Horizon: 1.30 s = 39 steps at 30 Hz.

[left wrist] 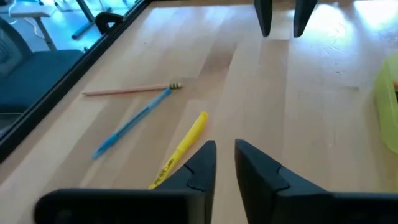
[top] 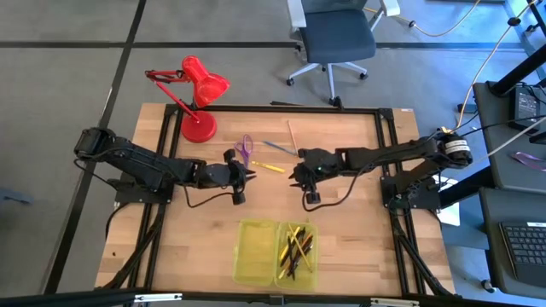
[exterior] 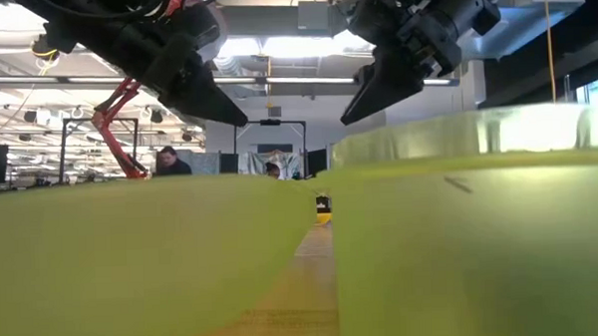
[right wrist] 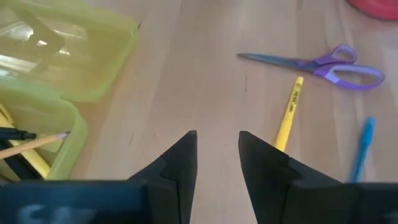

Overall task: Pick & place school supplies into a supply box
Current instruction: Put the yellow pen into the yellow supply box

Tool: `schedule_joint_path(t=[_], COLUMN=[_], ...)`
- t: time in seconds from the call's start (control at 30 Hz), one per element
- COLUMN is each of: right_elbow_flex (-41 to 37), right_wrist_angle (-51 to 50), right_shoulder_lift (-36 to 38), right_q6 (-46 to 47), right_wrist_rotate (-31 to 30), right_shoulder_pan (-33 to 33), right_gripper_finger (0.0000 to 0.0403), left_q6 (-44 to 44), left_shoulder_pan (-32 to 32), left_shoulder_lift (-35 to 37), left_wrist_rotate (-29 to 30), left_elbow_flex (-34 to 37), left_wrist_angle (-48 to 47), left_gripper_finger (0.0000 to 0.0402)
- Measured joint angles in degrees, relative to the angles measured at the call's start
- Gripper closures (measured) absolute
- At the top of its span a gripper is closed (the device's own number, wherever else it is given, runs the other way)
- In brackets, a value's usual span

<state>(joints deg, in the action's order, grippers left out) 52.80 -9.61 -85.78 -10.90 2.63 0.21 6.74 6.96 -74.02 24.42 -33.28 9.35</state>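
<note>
This looks like a robot lab in a big work room. A wooden table (top: 205, 230) with a black metal frame stands on a grey carpet floor. Two dark robot arms are fixed to the table's sides. Wires run across the floor, and a yellow cable (top: 490, 51) hangs near a side desk with a keyboard (top: 522, 251) on it. A grey office chair (top: 337, 38) on wheels stands behind the table. A red desk lamp (top: 198, 94) sits on the table's far edge. In the low view, long ceiling lights (exterior: 275, 47) shine over more desks, and a person (exterior: 169, 161) sits far back in the room
</note>
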Motion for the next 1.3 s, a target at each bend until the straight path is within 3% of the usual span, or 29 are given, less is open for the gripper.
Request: schedule_joint_path(t=[0.17,0.3,0.47,0.6,0.83,1.3], right_elbow_flex=[0.00,0.00,0.00,0.00,0.02,0.02], right_wrist_angle=[0.54,2.52,7.07,9.11,11.06,15.32], right_shoulder_lift=[-1.78,-4.39,-7.86,-9.91,-11.30,-11.28], right_q6=[3.18,1.64,1.38,-0.35,-4.38,-1.31], right_wrist_rotate=[0.02,0.01,0.00,-1.86,-10.77,-11.27], right_shoulder_pan=[0.00,0.00,0.02,-0.09,-0.55,-4.14], right_gripper_finger=[0.0280,0.0280,0.0280,0.0280,0.0280,0.0280], left_q6=[-0.54,-6.77,-9.47,-9.51,-9.53,-9.51], left_shoulder_pan=[-0.07,-0.09,-0.09,-0.04,-0.09,-0.05], left_shoulder_lift=[0.00,0.00,-0.02,-0.02,-0.02,-0.02], left_wrist_rotate=[-0.06,0.50,-0.81,-2.06,-0.05,-0.02], left_elbow_flex=[0.00,0.00,0.00,0.02,0.02,0.02], left_wrist_angle=[-0.38,-0.53,-0.55,-0.57,-0.09,-0.15], left_gripper_finger=[0.0297,0.0257,0.0230,0.0223,0.0224,0.0224])
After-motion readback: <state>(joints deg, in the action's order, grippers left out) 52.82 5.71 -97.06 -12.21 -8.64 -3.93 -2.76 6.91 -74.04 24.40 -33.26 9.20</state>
